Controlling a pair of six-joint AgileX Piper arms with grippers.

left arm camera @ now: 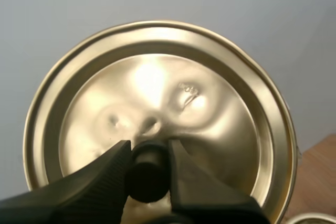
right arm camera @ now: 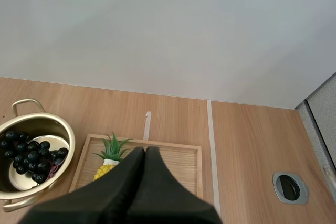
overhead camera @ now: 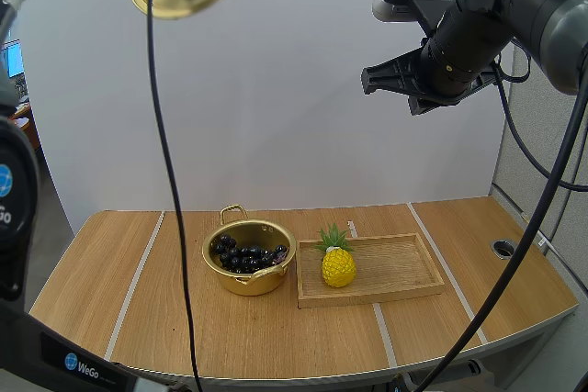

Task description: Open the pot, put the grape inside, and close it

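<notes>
Left tool (left arm camera: 149, 167) pinches lid (left arm camera: 157, 87) by its half-hidden knob; right tool (right arm camera: 145, 151) closed, empty, covering pineapple (right arm camera: 107, 165) base; grapes (overhead camera: 246, 255) in pot (overhead camera: 250, 283).

I see soft, even light. White glare blooms on the lid (left arm camera: 152, 77) in my left wrist view. The pot (overhead camera: 253, 280) casts only a faint shadow on the worktop (overhead camera: 138, 300), whose near edge bows in the high view.

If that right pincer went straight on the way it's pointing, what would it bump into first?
The right pincer would likely hit the wooden tray beside the pineapple, though depth is unclear.
</notes>
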